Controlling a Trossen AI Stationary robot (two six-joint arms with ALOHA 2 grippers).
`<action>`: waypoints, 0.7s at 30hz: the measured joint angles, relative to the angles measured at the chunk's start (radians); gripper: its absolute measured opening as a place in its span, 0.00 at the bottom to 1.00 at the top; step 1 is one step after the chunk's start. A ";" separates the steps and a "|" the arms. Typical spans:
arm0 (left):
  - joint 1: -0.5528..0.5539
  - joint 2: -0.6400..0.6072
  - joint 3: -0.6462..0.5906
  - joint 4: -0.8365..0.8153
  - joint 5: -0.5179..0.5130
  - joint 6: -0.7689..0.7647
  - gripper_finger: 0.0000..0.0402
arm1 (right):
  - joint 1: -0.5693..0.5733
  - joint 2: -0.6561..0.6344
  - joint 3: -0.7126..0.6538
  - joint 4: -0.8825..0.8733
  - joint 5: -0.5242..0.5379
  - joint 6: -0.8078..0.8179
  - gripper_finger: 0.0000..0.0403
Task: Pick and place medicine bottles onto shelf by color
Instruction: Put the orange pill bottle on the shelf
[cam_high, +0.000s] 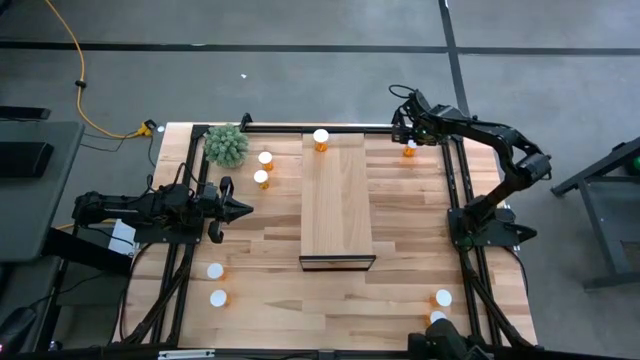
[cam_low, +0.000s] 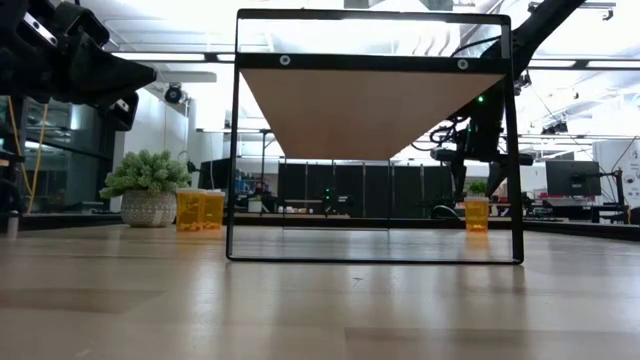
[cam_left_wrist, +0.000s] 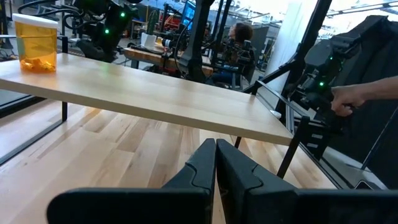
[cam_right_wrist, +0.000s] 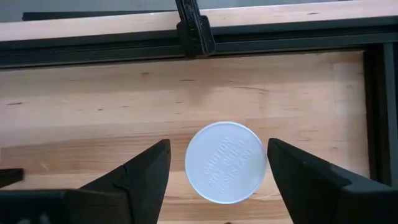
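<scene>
My right gripper (cam_right_wrist: 217, 180) hangs open above a light, slick, rigid bottle (cam_right_wrist: 225, 162), best pinched across its sides below the cap; my left gripper (cam_left_wrist: 215, 163) rests closed.

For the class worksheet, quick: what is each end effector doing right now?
Left end effector: closed, holding nothing.
Right end effector: open, poised over a medicine bottle with a finger on either side, not gripping it.

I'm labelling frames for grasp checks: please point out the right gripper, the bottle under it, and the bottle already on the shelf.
right gripper (cam_right_wrist: 217, 163): right wrist view, midway between its open fingertips.
bottle under it (cam_right_wrist: 226, 162): right wrist view, middle of white cap.
bottle on the shelf (cam_high: 321, 137): high view, white cap.
</scene>
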 joint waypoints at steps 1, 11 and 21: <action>0.000 0.000 0.000 0.000 0.000 0.000 0.01 | 0.000 0.000 0.000 0.000 0.000 -0.007 0.64; 0.000 0.000 0.000 0.000 0.000 0.000 0.01 | 0.000 0.019 0.000 -0.043 0.004 -0.016 0.64; 0.000 0.000 0.000 0.000 0.000 0.000 0.01 | 0.000 0.071 0.000 -0.015 0.031 -0.005 0.64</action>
